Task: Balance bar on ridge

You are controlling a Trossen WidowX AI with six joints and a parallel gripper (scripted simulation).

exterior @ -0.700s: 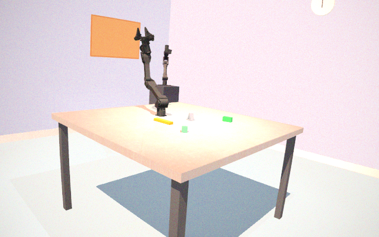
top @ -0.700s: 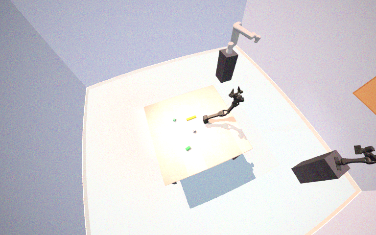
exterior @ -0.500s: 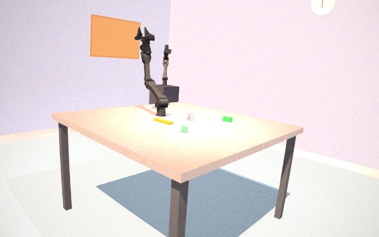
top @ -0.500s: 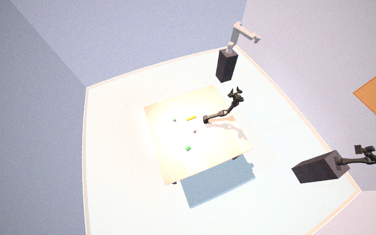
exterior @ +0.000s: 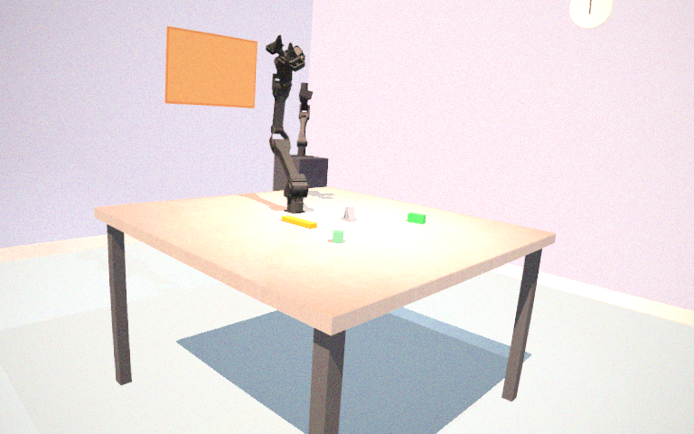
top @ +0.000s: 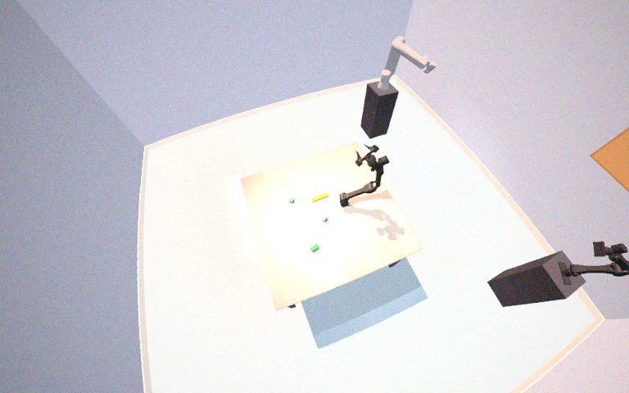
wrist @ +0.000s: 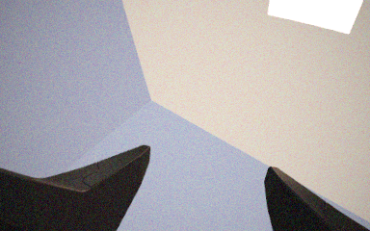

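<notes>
Yellow bar point(top: 319, 197) point(exterior: 298, 221) lies flat on the surface point(top: 296, 282) point(exterior: 220, 260), off the grey ridge point(top: 325, 219) point(exterior: 349, 213), just beside the base of the black arm point(top: 359, 191) point(exterior: 287, 161). Jaws raised well above the surface, open, holding nothing. Top view: small green cube point(top: 291, 201) point(exterior: 337, 236) toward the left edge; green block point(top: 314, 247) point(exterior: 417, 218) between ridge and lower edge, nearer the bottom-left corner than the top-right.

Yellow bar point(top: 319, 197) flat on the pale table point(top: 287, 286) — apart from the small grey ridge point(top: 325, 219).
</notes>
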